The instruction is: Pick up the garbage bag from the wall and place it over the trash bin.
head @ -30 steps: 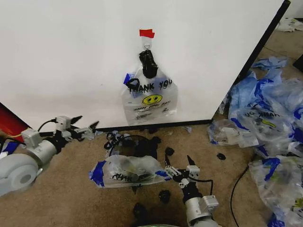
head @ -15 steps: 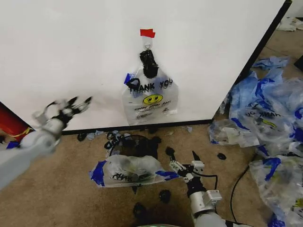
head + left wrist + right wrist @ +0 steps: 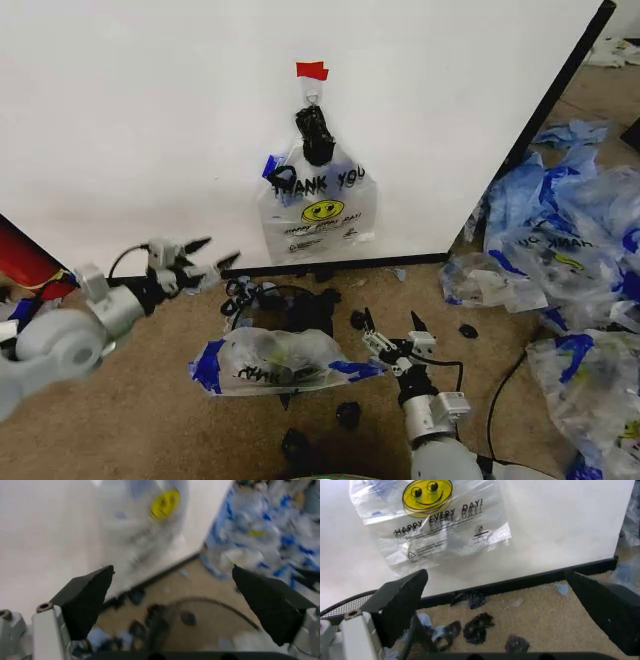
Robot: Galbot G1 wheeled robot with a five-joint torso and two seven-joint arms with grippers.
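Both jaws gaped empty: left gripper [image 3: 203, 258] and right gripper [image 3: 392, 327] sat well above the floor, garbage bag [image 3: 318, 205] hung above between them on wall [image 3: 140, 110].

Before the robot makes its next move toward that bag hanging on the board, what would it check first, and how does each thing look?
1. Garbage bag hanging on the wall: ok.
2. Left gripper open and empty: ok.
3. Right gripper open and empty: ok.
4. Trash bin free for a bag: not ok, a loose bag lies against its near side.
5. Grippers at the hanging bag: not ok, both away from it.
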